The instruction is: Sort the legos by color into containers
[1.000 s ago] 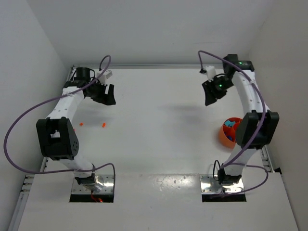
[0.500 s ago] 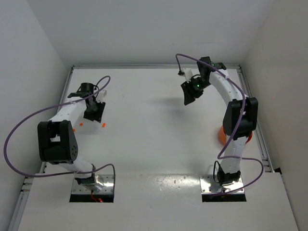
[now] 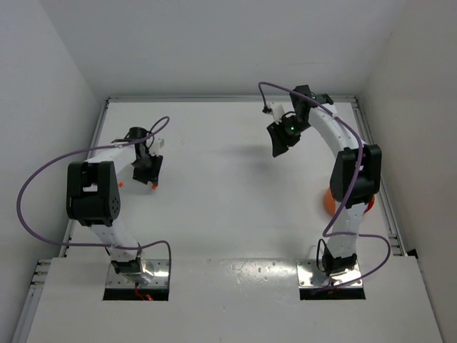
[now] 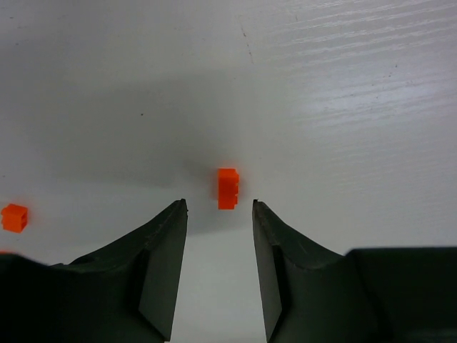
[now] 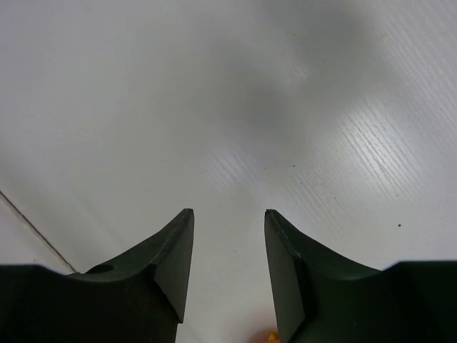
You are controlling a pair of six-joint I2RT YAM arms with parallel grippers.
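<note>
Two arms are spread wide over the white table (image 3: 214, 214), so each half gets covered. The orange bowl (image 3: 328, 202) is parked at about 4 o'clock in the top view, close to the right arm's base, probably so drop-offs are kept short. Most of it is blocked by that arm, so its compartments and contents can't be made out.

The left gripper (image 4: 218, 207) is held low at roughly 9 o'clock with its jaws apart. An orange brick (image 4: 228, 189) is framed just past the fingertips and isn't touched yet, so it looks lined up for a pinch. A second orange brick (image 4: 14, 217) is seen at the 9 o'clock edge of the wrist view, well apart from the first.

The right gripper (image 5: 228, 214) is hung over bare table around 1 o'clock, also spread open with nothing held. A tiny orange speck (image 5: 273, 334) is cut off at 6 o'clock in its view, and what it is can't be told.
</note>
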